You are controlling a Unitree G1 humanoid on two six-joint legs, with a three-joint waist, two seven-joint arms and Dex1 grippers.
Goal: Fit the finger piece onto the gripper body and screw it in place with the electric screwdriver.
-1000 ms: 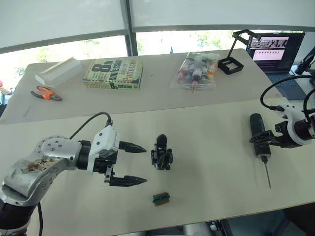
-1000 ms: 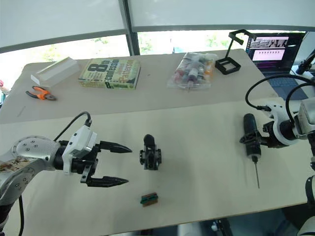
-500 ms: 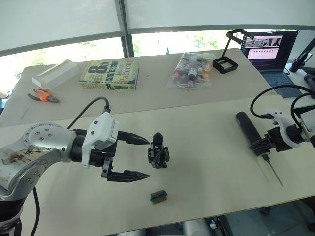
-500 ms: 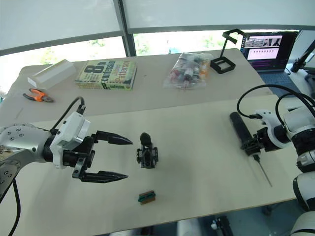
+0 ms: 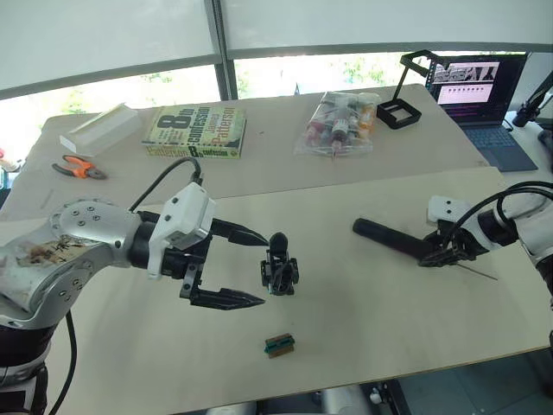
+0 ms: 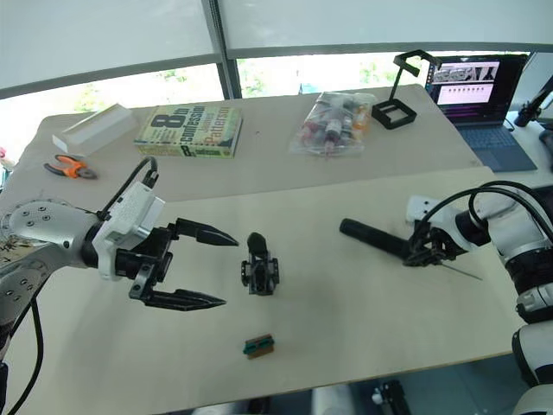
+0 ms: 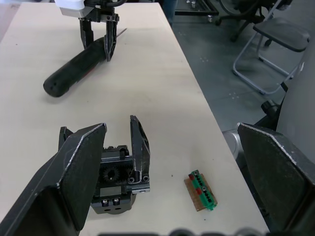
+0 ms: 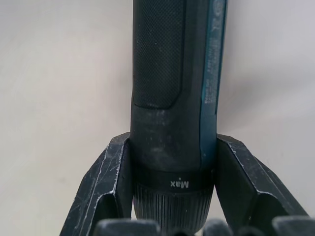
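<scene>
Right wrist view shows the right pincer (image 8: 170, 196) clamped on the thick black pen-shaped electric screwdriver (image 5: 389, 240) near its bit end, a finger (image 8: 106, 182) pressed to each side of the barrel. The tool lies across the pale table (image 5: 363, 346), its silver bit poking out past that pincer. The left pincer (image 5: 251, 268) is spread wide just beside the small black mechanical gripper body (image 5: 279, 270), which stands a little beyond its fingertips. A small green-and-brown block (image 5: 279, 346) lies nearby.
</scene>
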